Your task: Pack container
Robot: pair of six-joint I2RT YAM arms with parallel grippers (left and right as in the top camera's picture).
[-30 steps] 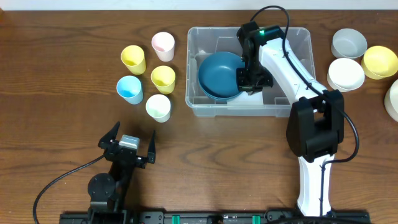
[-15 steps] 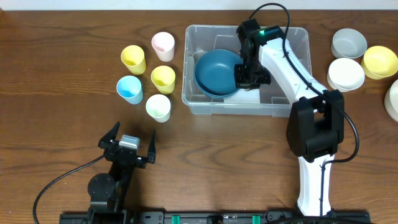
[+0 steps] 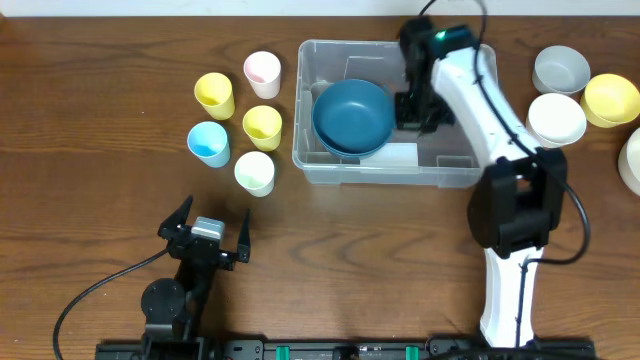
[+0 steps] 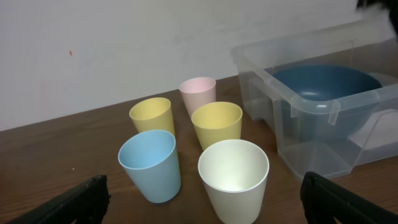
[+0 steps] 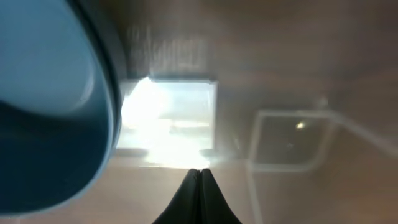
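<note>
The container (image 3: 470, 176) is a clear plastic bin at the back middle of the table. A dark blue bowl (image 3: 352, 117) lies in its left half, leaning on the left wall. My right gripper (image 3: 413, 108) hangs inside the bin just right of the bowl, shut with nothing between its fingers. The right wrist view shows the shut gripper (image 5: 200, 172) over the bin's floor and its whitish label (image 5: 168, 118), with the bowl (image 5: 43, 106) at the left. My left gripper (image 3: 205, 228) stands open near the front left, empty. In its own view the left gripper (image 4: 204, 186) faces the cups.
Several cups stand left of the bin: two yellow (image 3: 214, 95) (image 3: 262, 126), a pink (image 3: 262, 71), a light blue (image 3: 208, 143) and a cream one (image 3: 254, 172). Right of the bin are a grey bowl (image 3: 560, 70), a white bowl (image 3: 556, 119) and a yellow bowl (image 3: 611, 99).
The bin and the blue bowl slid a little to the left. My right gripper then drew back to the right, off the bowl's rim. The left arm has not moved.
</note>
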